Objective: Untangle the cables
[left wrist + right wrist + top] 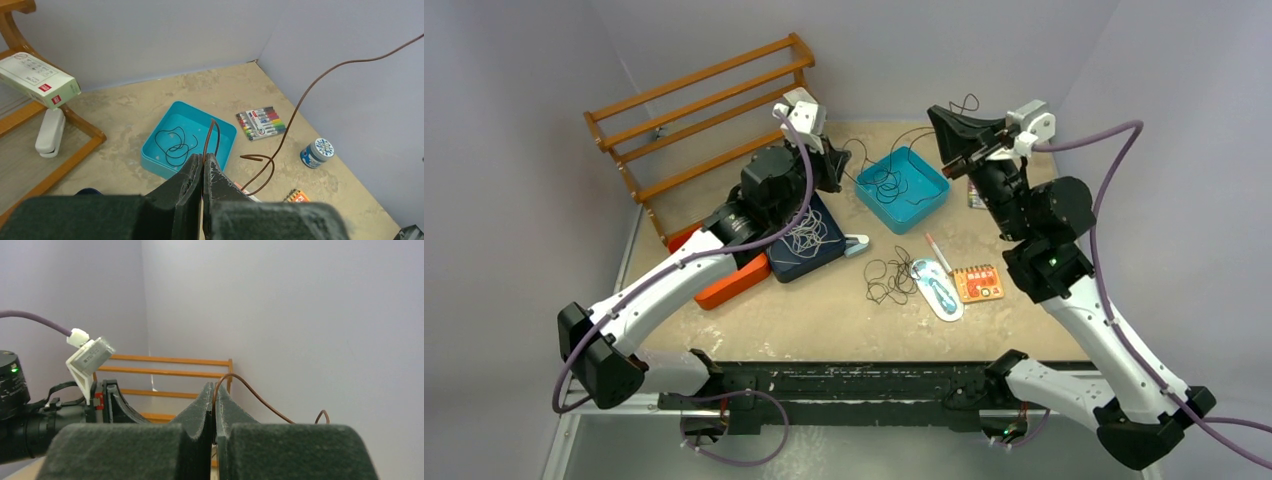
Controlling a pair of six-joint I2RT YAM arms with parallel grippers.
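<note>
Across the tabletop (824,320), the working surface is a mottled tan sheet. It is enclosed at the back and on both sides by plain pale lavender-grey walls (904,50). A wooden rack (704,110) stands against the rear left corner.

Cable positions:
- The brown cable (300,103) hangs in the air above the back of the table, strung between the two grippers.
- The black cable (886,182) lies coiled inside the teal tray (929,200), which sits at the rear centre of the table.
- The white cable (804,238) lies bunched on the dark blue tray (824,258), left of centre under the left arm.
- A loose dark coil (890,278) rests on the bare surface just in front of the teal tray. A notepad (979,283) and a pen (937,252) lie near it.

Gripper states:
- The left gripper (202,159) is raised to the left of the teal tray. Its jaws are pressed together on the brown cable.
- The right gripper (215,390) is raised near the right rear wall. Its jaws are likewise clamped on the brown cable, which arcs away to its right.

A pack of markers (261,122) and a small jar (316,152) lie along the right wall.
</note>
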